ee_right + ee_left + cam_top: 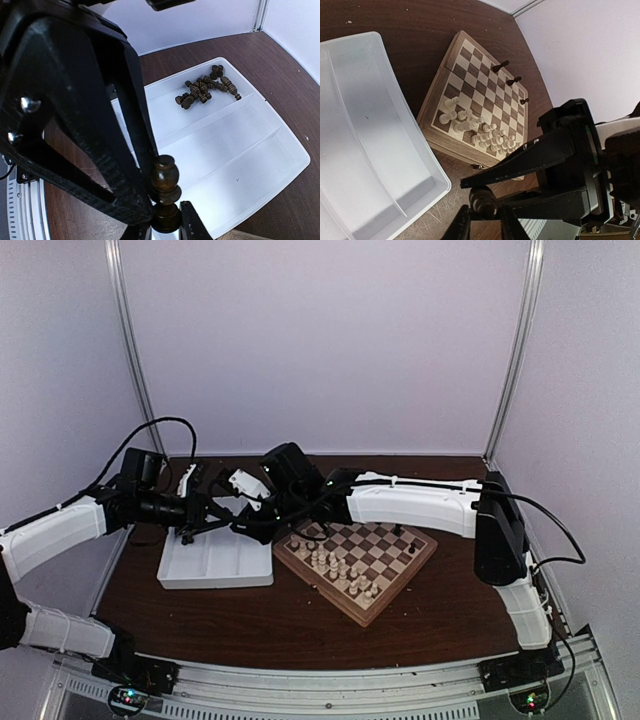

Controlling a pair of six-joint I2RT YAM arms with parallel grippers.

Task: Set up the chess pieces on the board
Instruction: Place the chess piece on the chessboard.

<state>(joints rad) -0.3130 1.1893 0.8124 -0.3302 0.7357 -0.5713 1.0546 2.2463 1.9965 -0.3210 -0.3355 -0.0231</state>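
A dark brown chess piece [484,202] hangs in the air between the white tray and the board [296,558], and it also shows in the right wrist view [165,192]. My left gripper [484,220] is opening around it. My right gripper [165,225] grips its base from the other side. In the top view the two grippers meet, the left gripper [232,522] against the right gripper [262,525]. Three dark pieces [514,79] stand along the board's far edge. Several more dark pieces [205,90] lie heaped in the tray's corner compartment.
The white compartment tray [215,565] lies left of the board, close to its rim [427,117]. Several cream-white pieces [340,570] crowd the board's near side. The enclosure's white walls stand behind and to both sides.
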